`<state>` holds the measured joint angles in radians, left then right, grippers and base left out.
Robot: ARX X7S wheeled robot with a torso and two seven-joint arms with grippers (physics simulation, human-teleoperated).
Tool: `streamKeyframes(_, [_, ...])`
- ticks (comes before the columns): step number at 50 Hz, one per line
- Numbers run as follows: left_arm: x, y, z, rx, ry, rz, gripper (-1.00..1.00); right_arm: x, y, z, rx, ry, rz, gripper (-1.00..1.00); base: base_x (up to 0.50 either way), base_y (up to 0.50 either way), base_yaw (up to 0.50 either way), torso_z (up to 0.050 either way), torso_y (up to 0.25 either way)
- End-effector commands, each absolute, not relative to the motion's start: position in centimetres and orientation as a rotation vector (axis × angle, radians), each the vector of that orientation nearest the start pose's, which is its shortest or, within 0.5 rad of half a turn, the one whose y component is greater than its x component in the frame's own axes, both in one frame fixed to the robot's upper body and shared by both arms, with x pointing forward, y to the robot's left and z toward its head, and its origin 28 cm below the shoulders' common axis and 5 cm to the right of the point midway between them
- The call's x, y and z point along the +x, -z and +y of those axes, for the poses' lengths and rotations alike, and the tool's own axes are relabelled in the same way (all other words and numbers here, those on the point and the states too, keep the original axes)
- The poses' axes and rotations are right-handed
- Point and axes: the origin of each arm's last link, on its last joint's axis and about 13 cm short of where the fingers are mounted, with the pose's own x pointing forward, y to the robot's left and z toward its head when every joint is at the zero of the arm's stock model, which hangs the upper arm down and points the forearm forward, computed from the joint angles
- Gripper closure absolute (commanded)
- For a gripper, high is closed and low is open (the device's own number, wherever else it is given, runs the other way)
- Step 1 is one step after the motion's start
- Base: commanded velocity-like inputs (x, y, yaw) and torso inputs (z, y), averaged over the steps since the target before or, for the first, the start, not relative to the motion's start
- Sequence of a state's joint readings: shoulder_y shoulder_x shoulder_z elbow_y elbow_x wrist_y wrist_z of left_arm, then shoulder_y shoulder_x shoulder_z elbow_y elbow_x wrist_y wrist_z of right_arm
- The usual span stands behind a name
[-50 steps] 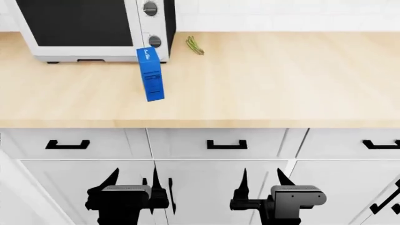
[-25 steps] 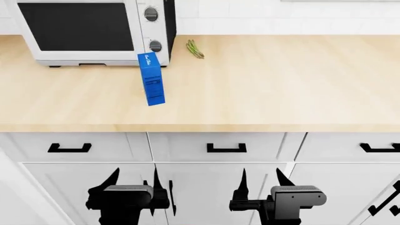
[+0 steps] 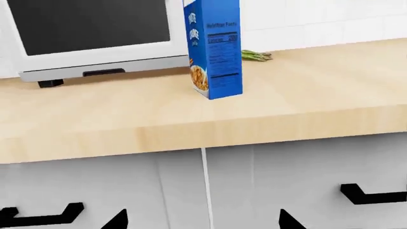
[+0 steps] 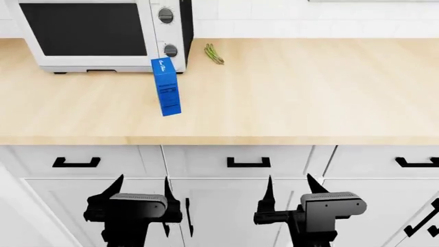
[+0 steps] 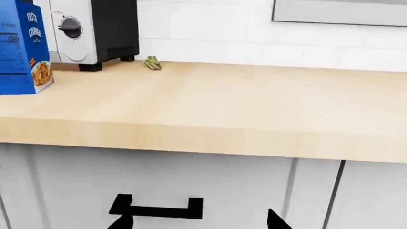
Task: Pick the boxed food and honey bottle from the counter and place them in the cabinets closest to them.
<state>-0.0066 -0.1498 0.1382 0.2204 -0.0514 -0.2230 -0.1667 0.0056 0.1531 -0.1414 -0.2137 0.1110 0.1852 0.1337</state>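
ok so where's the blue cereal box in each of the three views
Head view: the blue cereal box stands upright on the counter, just in front of the microwave's right corner.
Left wrist view: the box is upper centre, its top cut off by the frame.
Right wrist view: the box sits at the left edge, partly cropped.
Shared landmark: the white microwave behind it.

White tiled wall runs behind the desk, a long light-beige wood-grain top. A white microwave with a dark door and two knobs sits at the back against the wall. Small green bundle lies just beside it. Below the desk edge: a row of white drawers with black bar handles, white cabinet doors underneath. Light is even and soft.
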Motion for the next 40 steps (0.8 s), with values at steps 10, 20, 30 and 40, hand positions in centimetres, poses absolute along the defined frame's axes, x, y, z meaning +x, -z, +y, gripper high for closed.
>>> streamKeyframes(10, [17.5,-14.6,23.7,0.265,-0.053,-0.073,-1.00,20.1,-16.0,-11.8,-0.101,-0.038,-0.090,-1.00,0.00,0.00,0.00,0.000,0.000])
streamKeyframes(20, [16.0,-16.0,22.9,0.318,0.002,-0.102,-1.00,17.9,-18.6,-11.3,-0.122,-0.121,-0.067,-1.00,0.00,0.00,0.00,0.000,0.000])
streamKeyframes(30, [13.7,-17.0,21.4,0.376,0.086,-0.100,-1.00,14.1,-19.6,-10.0,-0.220,-0.251,-0.033,-1.00,0.00,0.00,0.00,0.000,0.000])
streamKeyframes(40, [13.3,-16.2,20.6,0.419,0.168,-0.071,-1.00,12.6,-18.6,-9.4,-0.292,-0.300,0.060,-1.00,0.00,0.00,0.00,0.000,0.000])
